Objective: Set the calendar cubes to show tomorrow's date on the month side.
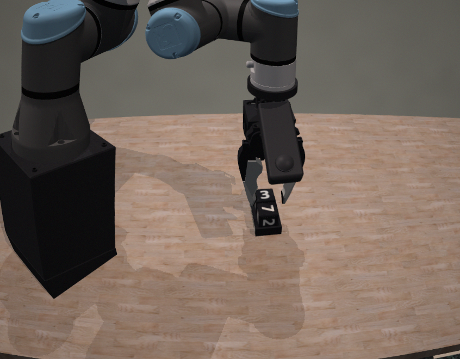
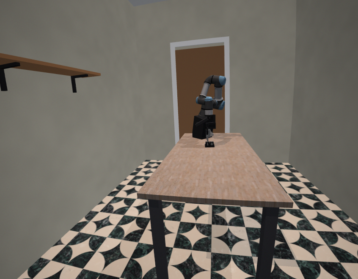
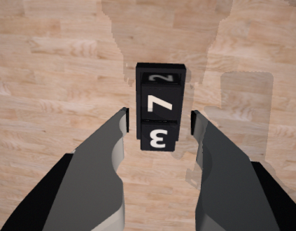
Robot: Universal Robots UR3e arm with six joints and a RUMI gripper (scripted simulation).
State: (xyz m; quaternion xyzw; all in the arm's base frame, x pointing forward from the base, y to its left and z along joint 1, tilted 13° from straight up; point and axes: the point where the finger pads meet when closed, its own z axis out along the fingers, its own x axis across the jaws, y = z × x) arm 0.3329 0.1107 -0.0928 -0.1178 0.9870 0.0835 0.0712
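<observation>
A black tray holds two black number cubes side by side. The nearer cube in the top view has a 7 on top, with a 2 on its front side. The farther cube has a 3 on top. In the exterior view the facing sides read 1 on the left cube and 0 on the right cube. No month name is legible. My gripper is partly open and empty, its fingertips apart on both sides of the cubes, near the seam between them.
The tray stands on a wooden table. The black robot pedestal stands to the left in the top view. A wall shelf is at the left in the exterior view, well away from the arm.
</observation>
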